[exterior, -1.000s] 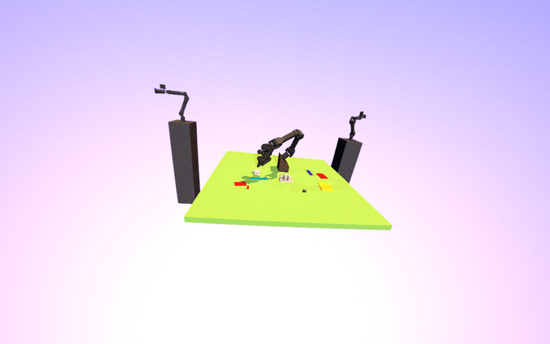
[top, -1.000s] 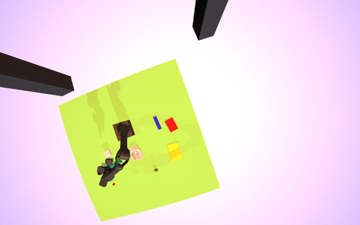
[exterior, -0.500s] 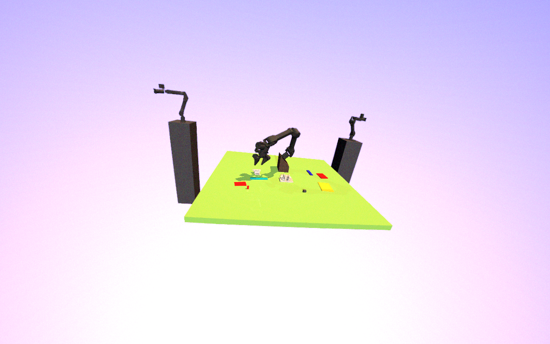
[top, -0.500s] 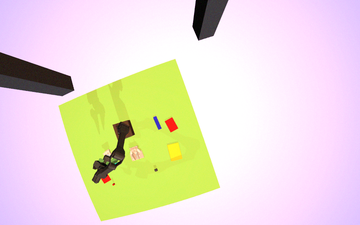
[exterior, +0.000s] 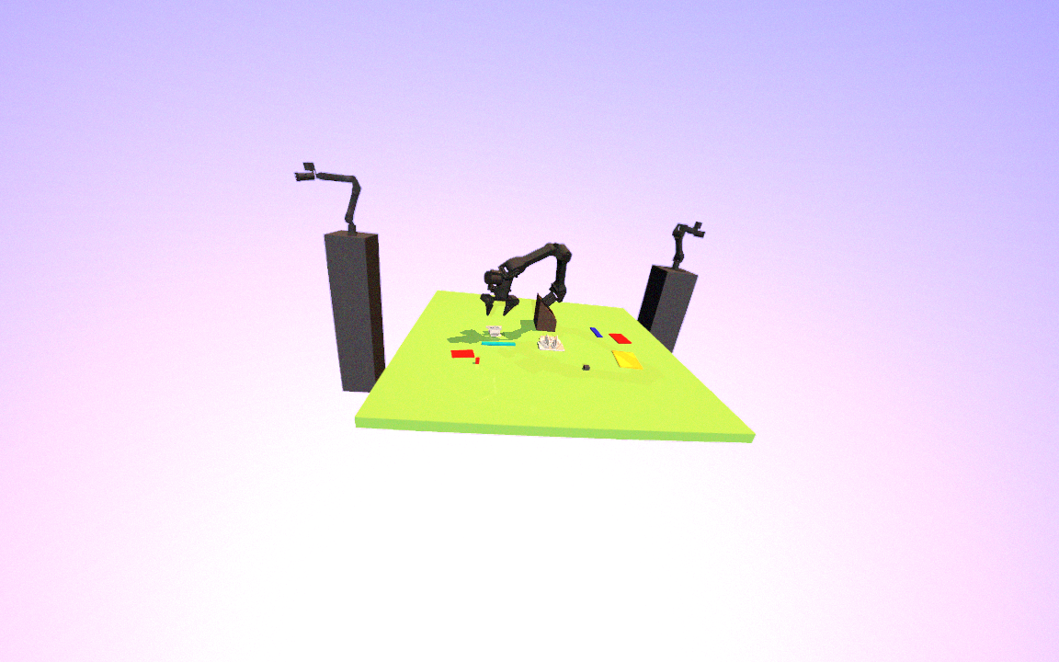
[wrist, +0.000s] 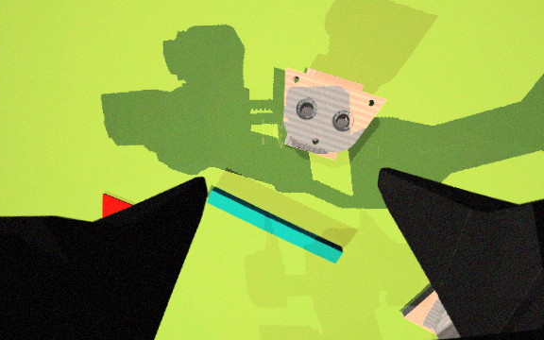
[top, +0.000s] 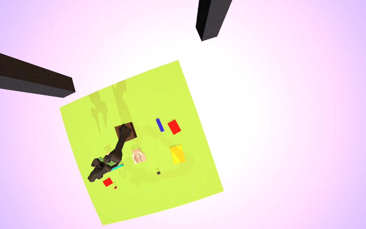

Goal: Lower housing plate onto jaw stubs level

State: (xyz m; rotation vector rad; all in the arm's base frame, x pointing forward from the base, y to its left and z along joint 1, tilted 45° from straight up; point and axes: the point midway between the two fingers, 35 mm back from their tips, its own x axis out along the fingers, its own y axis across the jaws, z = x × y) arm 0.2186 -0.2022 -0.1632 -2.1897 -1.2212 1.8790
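Note:
The housing plate (exterior: 494,331) (wrist: 319,92), pale beige with two large round holes and several small ones, stands apart from the jaw base; in the top view the arm mostly covers it. It looks raised off the table, but what is under it is unclear. The beige base with the two jaws (top: 138,156) (exterior: 551,343) sits on the table; only its corner (wrist: 424,314) shows in the wrist view, behind a finger. My gripper (exterior: 496,313) (wrist: 291,180) is open and empty, above the table near the housing plate. The pins and stubs are too small to tell.
A cyan bar (top: 117,167) (exterior: 497,344) (wrist: 274,227) lies between plate and red block (top: 107,182) (exterior: 462,354). A small red piece (top: 115,187) is beside that block. A blue bar (top: 159,125), red block (top: 174,127), yellow block (top: 177,156) and dark cube (top: 158,173) lie beyond the base.

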